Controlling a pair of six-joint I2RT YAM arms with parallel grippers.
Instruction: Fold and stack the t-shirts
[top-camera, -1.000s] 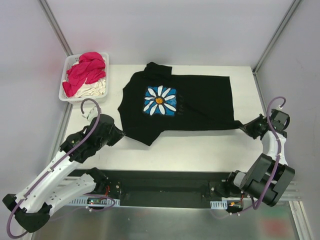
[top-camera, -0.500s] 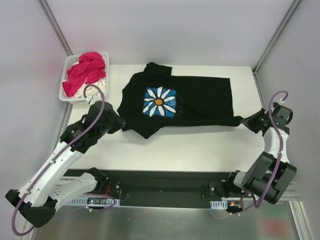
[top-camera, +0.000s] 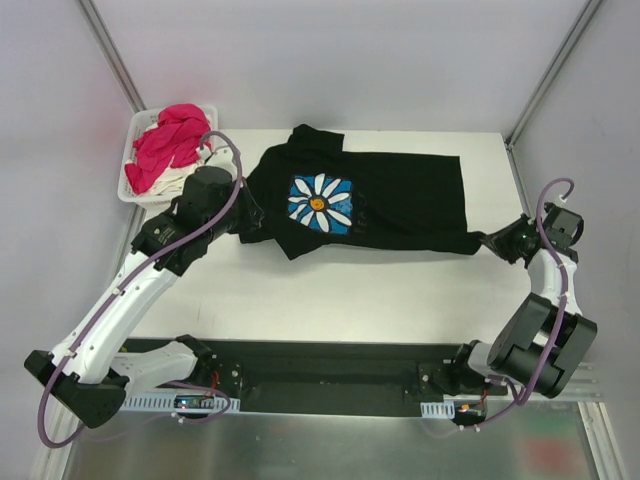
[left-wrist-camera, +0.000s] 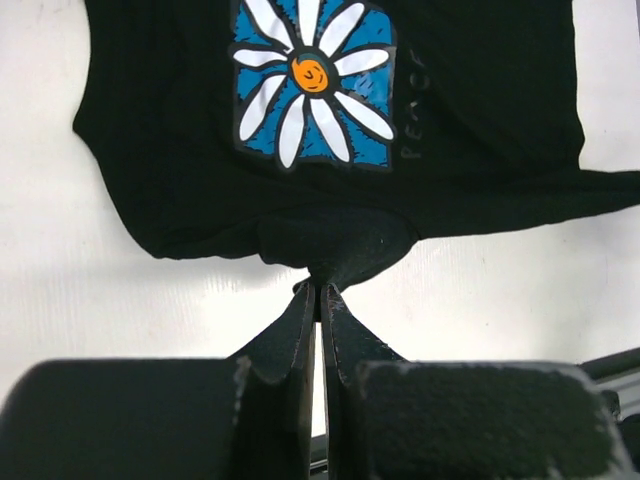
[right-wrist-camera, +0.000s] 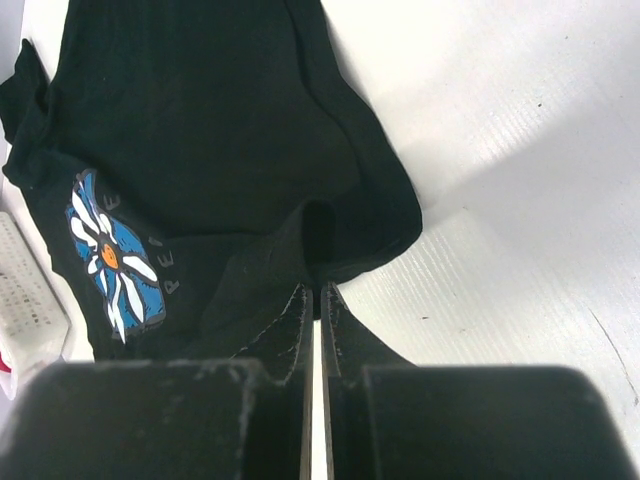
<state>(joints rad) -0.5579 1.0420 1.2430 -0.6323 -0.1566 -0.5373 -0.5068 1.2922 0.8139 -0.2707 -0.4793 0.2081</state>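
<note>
Seen from above, the two arms rise from the near edge of the white table. The left gripper reaches to about 10 o'clock from the table's middle. Its jaws are pressed together on a bunch of cloth at the near left edge of the black t-shirt. In the left wrist view that cloth is pinched between the fingertips and drawn up into a small hump.

The right gripper sits at about 3 o'clock, near the table's right edge. Its jaws are likewise clamped on the shirt, here at the near hem corner, and the right wrist view shows a fold of hem pulled in between them.

Between the two grips the black t-shirt lies print up across the far half of the table, shoulders toward 9 o'clock and hem toward 3 o'clock, its near edge drawn fairly straight. The daisy print faces up on the chest: white petals, orange centre, blue square.

Farther off, at 11 o'clock, a white basket stands at the table's far left corner. It holds a crumpled magenta-pink t-shirt lying over a cream t-shirt.
</note>
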